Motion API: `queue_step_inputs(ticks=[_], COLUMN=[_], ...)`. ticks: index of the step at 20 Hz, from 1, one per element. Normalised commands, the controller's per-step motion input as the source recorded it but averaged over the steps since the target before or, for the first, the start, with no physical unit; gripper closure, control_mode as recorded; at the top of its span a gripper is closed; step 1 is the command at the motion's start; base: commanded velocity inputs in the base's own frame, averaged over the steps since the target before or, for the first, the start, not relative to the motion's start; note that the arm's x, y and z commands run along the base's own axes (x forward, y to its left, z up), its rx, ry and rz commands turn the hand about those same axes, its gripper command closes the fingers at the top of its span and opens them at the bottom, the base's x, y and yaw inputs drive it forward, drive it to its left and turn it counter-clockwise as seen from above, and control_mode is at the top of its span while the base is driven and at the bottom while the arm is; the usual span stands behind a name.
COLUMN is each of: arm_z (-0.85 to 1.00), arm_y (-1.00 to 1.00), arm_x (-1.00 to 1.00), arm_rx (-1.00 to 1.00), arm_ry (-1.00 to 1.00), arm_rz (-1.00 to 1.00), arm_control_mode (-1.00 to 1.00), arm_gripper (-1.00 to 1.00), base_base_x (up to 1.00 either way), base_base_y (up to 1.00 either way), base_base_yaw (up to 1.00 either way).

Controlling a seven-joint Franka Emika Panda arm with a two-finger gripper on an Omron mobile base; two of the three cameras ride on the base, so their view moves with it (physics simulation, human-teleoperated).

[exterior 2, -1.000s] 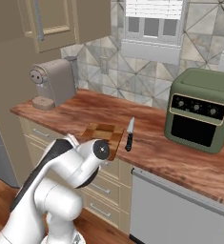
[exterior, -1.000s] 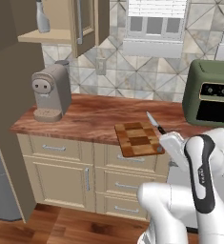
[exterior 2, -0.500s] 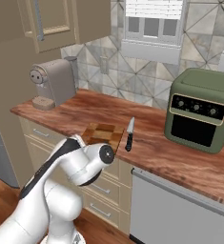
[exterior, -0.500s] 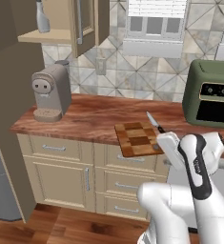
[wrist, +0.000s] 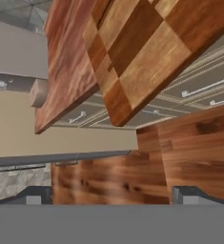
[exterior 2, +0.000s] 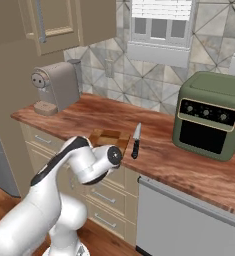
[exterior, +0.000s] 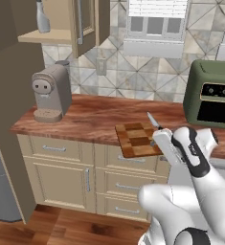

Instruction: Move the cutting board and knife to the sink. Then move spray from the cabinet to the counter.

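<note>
The chequered cutting board [exterior: 137, 139] lies at the counter's [exterior: 90, 119] front edge, with both front corners past it. In the hand view the board [wrist: 137, 52] sits at the top, seen from the front and above. The knife [exterior 2: 135, 141] rests just right of the board [exterior 2: 109, 137], black handle toward the front. My gripper [wrist: 114, 195] is open and holds nothing, off the counter's front near the board's right corner. The spray [exterior: 42, 16] stands on the shelf of the open cabinet [exterior: 61, 34]. The sink is out of view.
A taupe coffee machine [exterior: 50, 93] stands at the counter's left end. A green toaster oven [exterior: 214, 93] sits at the right. Beige drawer fronts [exterior: 56, 150] run beneath the counter, above a wooden floor [wrist: 132, 167]. A dishwasher front [exterior 2: 189, 220] is at the right.
The hand has swung a little to the left, closer to the board's right front corner. Its fingers have stayed open. Board, knife and spray have not moved.
</note>
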Motion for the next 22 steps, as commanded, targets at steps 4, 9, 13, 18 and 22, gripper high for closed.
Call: queue_step_inputs(ticks=[4,9,13,18,22], arm_z=[-0.24,-0.24,-0.20,-0.17,-0.15], arm_y=[0.00,0.00,0.00,0.00,0.00], arm_x=[0.00,0.00,0.00,0.00,0.00], arm_rx=[0.09,0.09,0.07,0.07,0.04], arm_ry=[0.00,0.00,-0.01,-0.05,-0.07], arm_rz=[0.00,0.00,-0.03,-0.04,-0.05], arm_control_mode=[-1.00,-1.00,-1.00,-1.00,-1.00], arm_gripper=[-1.00,-1.00,-1.00,-1.00,-1.00], base_base_x=[0.00,0.00,0.00,0.00,0.00], base_base_y=[0.00,0.00,0.00,0.00,0.00], base_base_yaw=[0.00,0.00,0.00,0.00,0.00])
